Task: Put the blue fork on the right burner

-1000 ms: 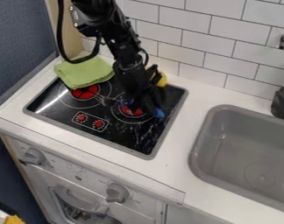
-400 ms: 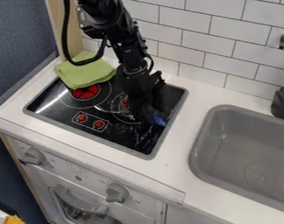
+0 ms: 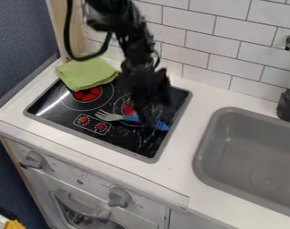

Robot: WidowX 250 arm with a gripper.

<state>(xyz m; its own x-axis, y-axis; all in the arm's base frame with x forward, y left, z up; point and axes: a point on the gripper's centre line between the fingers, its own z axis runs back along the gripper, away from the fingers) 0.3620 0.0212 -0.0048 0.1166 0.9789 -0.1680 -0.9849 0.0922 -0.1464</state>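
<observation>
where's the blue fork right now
In the camera view, the blue fork is at the right burner's near edge, its tines pointing left, just above the red knobs.

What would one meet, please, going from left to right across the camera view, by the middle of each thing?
Dark blue-grey panel → light green cloth → silver fork with a blue handle → grey sink basin.

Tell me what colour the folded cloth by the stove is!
The cloth is light green, seen best in the camera view.
</observation>
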